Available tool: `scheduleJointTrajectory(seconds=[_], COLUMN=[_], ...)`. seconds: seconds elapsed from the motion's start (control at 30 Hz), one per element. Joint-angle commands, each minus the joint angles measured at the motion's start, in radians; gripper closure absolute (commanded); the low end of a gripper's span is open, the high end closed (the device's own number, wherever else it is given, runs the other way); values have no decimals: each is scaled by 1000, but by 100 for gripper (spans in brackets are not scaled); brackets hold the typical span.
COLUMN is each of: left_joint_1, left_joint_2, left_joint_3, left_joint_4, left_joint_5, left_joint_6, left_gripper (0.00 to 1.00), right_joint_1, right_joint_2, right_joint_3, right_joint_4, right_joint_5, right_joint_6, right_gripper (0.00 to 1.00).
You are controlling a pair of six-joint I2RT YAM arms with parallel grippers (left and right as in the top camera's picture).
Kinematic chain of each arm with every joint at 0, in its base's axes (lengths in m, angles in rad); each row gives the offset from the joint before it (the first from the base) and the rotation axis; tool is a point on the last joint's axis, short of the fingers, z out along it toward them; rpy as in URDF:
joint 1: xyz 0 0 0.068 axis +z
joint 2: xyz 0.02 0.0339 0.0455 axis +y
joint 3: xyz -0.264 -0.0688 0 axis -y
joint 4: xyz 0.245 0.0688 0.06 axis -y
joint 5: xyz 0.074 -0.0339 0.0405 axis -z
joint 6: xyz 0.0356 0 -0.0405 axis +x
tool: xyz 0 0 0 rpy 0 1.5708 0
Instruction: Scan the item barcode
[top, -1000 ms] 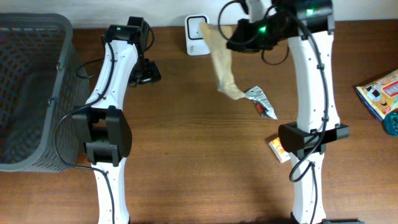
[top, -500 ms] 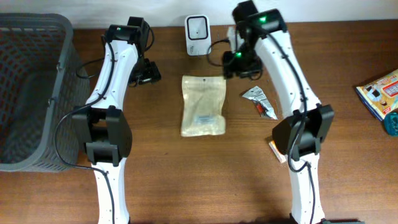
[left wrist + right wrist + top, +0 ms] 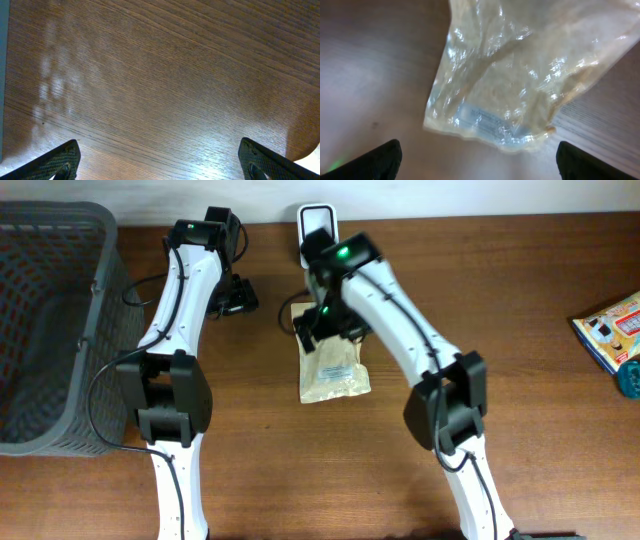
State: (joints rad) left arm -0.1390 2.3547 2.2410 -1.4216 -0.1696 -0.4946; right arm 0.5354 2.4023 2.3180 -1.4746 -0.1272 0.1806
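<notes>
The clear plastic pouch (image 3: 335,370) lies flat on the bench (image 3: 540,430), just on the near side of the white barcode scanner (image 3: 318,222) and not held by anything. A pale printed label (image 3: 480,117) faces up; whether it carries the barcode is too blurred to tell.

The right hand (image 3: 322,328) hangs over the pouch end closest to the scanner, fingers spread wide and empty. The left hand (image 3: 236,296), near the scanner's left side, is just as wide, with only bare wood under it. At the far edge the scanner stands upright. A grey basket (image 3: 95,240) sits well to the scanner's left, a colourful packet (image 3: 610,328) well to its right.

The step in hand looks like the pick-up, with scanning not yet done. The next move calls for the right hand to pinch one pouch edge, lift the limp film, and turn the label toward the scanner's face.
</notes>
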Motion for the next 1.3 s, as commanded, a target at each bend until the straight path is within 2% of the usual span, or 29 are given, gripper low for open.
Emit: scheduleJointTrajectory(seconds=[0.0,0.17,0.27,0.33,0.5,0.6,0.63,0.7,0.87,0.93,1.1,1.27], left_joint_1=[-2,-2,-2,-2,-2,-2,-2,-2,-2,-2,-2,-2], left_joint_2=[7,7,7,7,7,7,7,7,7,7,7,7], left_joint_3=[17,17,17,17,17,17,17,17,17,17,17,17], left_joint_4=[-1,-1,-1,-1,-1,-1,-1,-1,-1,-1,-1,-1], left_joint_5=[-11,-11,-11,-11,-11,-11,-11,-11,-11,-11,-11,-11], left_joint_6=[-9,-9,-9,-9,-9,-9,-9,-9,-9,-9,-9,-9], left_gripper=[1,1,1,1,1,1,1,1,1,1,1,1], right_joint_1=[37,40,41,40,8,-43,-83,-146,-314,-398,-489,-496], right_joint_2=[13,13,13,13,5,-14,-24,-25,-25,-25,-25,-25], right_joint_3=[-128,-328,-370,-372,-323,-252,-200,-118,-21,-21,-22,-21], right_joint_4=[82,235,286,300,271,197,152,93,-2,-58,-124,-137], right_joint_5=[148,143,143,143,139,106,26,-147,-587,-912,-1120,-1250], right_joint_6=[129,180,180,180,180,166,113,3,-221,-365,-391,-413], right_gripper=[1,1,23,47,83,86,86,95,96,96,96,96])
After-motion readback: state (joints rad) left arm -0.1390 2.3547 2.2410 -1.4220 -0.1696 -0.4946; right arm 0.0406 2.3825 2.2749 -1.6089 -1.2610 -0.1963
